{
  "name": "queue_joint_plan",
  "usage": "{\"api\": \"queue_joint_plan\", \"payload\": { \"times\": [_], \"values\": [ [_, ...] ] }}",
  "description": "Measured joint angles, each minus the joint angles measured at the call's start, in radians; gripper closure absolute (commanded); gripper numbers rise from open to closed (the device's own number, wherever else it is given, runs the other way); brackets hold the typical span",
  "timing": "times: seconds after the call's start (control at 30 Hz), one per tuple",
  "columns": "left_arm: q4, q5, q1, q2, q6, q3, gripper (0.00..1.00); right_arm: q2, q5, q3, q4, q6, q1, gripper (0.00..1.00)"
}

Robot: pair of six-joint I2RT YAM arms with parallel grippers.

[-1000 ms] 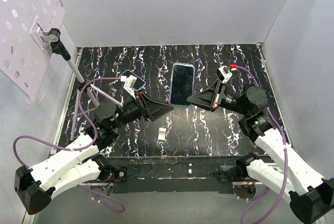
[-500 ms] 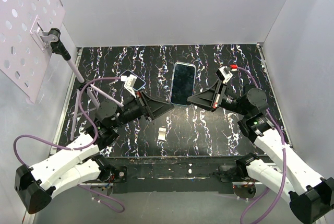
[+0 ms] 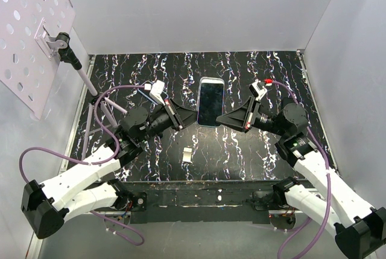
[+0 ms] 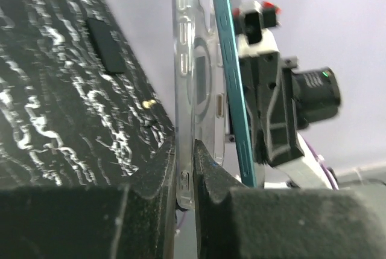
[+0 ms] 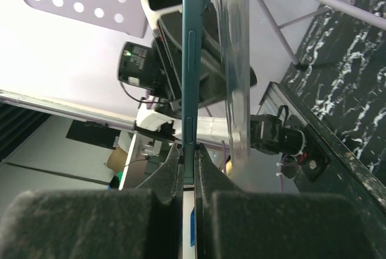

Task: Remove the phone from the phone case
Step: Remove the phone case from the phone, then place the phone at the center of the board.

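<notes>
- The phone (image 3: pixel 211 99) was held off the table (image 3: pixel 241 150), above its middle and somewhat toward the far edge. It hung between the two arms with its dark screen facing up.
- The left gripper (image 4: pixel 185 156) was closed on the thin clear wall of the phone case (image 4: pixel 188 78), pinching only the case's rim.
- The right gripper (image 5: pixel 189 156) was clamped on the phone's teal side edge, with the case standing free beside its fingers.
- Both wrist views showed a wedge-shaped gap between phone and case. It was widest at the gripped end and narrowed toward the far end, so the far end probably remained seated.
- The case looked light, thin and flexible. It would likely bow rather than release cleanly, and a pinch on so narrow a lip could slip off.
- The phone looked rigid and the heavier of the two, with smooth glass and a slick frame. It was likely to slide in a narrow grip and to be damaged if dropped.
- The best hold seemed to be across the phone's long sides, clear of the side buttons visible on the teal edge. The case would be best held by its rim near the freed end.
</notes>
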Motion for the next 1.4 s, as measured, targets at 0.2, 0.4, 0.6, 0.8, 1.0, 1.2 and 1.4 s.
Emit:
{"api": "queue_joint_plan", "payload": {
  "times": [0.2, 0.4, 0.6, 0.8, 1.0, 1.2, 1.4],
  "values": [
    [-0.361, -0.266, -0.002, -0.010, 0.042, 0.127, 1.00, -0.015, 0.021, 0.032, -0.190, -0.127, 0.001, 0.99],
    [-0.711, -0.586, 0.002, -0.006, 0.142, 0.269, 1.00, -0.014, 0.148, 0.130, -0.545, -0.380, 0.001, 0.99],
    [-0.767, -0.599, 0.002, -0.008, 0.285, 0.270, 1.00, 0.200, 0.300, 0.263, -0.781, -0.628, -0.066, 0.99],
    [-0.780, -0.537, 0.002, -0.042, 0.358, 0.268, 1.00, 0.668, 0.415, 0.494, -0.853, -0.860, -0.156, 0.99],
    [-0.769, -0.438, 0.001, -0.126, 0.353, 0.230, 1.00, 1.103, 0.368, 0.864, -0.864, -0.978, -0.213, 0.99],
    [-0.781, -0.357, -0.002, -0.192, 0.333, 0.177, 1.00, 1.417, 0.251, 1.256, -0.937, -1.025, -0.251, 0.99],
    [-0.777, -0.328, -0.002, -0.262, 0.341, 0.175, 1.00, 1.637, 0.189, 1.554, -1.009, -1.046, -0.273, 0.99]
  ]
}}
